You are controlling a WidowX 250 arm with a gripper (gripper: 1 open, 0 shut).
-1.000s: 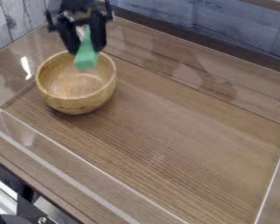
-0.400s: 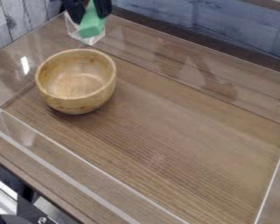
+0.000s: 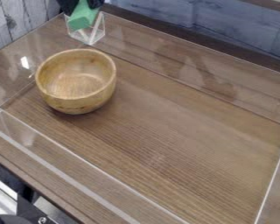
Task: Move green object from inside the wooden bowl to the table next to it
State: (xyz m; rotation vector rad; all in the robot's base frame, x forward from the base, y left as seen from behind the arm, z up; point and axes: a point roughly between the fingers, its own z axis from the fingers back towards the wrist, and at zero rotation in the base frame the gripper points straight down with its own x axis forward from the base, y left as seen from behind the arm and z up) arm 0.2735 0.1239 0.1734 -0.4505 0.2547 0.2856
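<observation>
Moved since a second ago: we see that the hand [image 3: 87,10] has climbed from just above the bowl's far rim to the very top edge of the view, carrying the green object [image 3: 80,18] with it.
Green object now: lifted clear of the wooden bowl [image 3: 76,80], it hangs in the air above and behind the bowl's far rim, partly cut off by the top of the picture.
Hand state: we read it as pinching the green object, since the block rides between the dark fingers; only the lowest part of the hand shows, so we cannot make out the finger contact in detail.
Bowl now: its hollow looks bare, and it sits where it sat in the earlier views, so the lift has not dragged it.
Bench: the dark wood-grain bench [image 3: 178,122] beside the bowl lies open on the right and toward the camera, inside the clear acrylic walls [image 3: 130,197].
Meaning for the task: we judge the removal half done, with the block out but not yet set down.
What comes next, as we see it: carry the block sideways past the rim and lower it onto bare wood near the bowl.
Risk: a block held high could slip or land back in the bowl if released too soon.
</observation>
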